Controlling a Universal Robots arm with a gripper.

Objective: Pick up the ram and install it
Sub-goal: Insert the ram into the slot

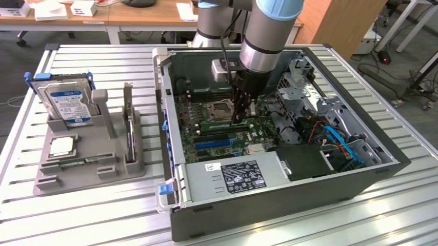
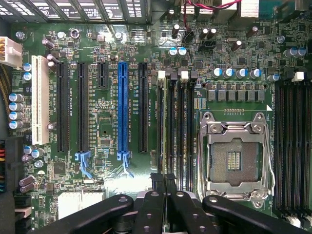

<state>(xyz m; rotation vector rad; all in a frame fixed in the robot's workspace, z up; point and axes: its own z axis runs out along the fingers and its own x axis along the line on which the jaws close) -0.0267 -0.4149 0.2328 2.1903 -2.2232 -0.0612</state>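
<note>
1. Grey plastic holder [image 1: 89,171] on the slatted desk [image 1: 102,215], at the exterior view's left, carries a hard drive [image 1: 68,102] and a small square processor chip [image 1: 61,146].
2. Further right, inside the open computer case [image 1: 274,205], the ram [image 1: 217,124] stands on edge in a motherboard slot, between the blue slot [image 1: 212,144] and the processor socket [image 1: 220,107].
3. At the stick's right-hand end sits the gripper [image 2: 163,177], pinched narrow. I cannot tell whether it nips the board or presses on it.
4. Picking up looks done. The stick is in its slot, but I cannot tell whether it is fully home.
</note>
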